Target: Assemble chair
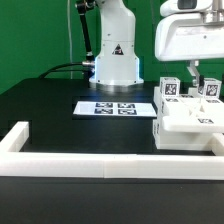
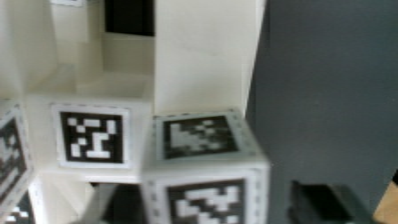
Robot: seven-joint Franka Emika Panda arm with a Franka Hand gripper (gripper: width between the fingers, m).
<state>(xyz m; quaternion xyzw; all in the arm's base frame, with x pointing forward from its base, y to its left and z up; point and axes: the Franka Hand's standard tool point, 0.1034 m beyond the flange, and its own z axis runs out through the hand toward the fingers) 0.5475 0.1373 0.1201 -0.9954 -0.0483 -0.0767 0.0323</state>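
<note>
Where green backdrop meets it, black table (image 1: 60, 115) under chair (image 1: 185, 120).

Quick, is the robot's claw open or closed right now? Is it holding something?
Gripper: down right over the chair parts, open, holding nothing, but how far open it is and whether it is moving cannot be told from these views.

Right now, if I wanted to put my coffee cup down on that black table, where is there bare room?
The widest bare patch lies on the exterior view's left, between the white border rail and the marker board. A bare strip also runs between that board and the rail. The exterior view's right is crowded: the chair parts stand there with the gripper right above them.
</note>
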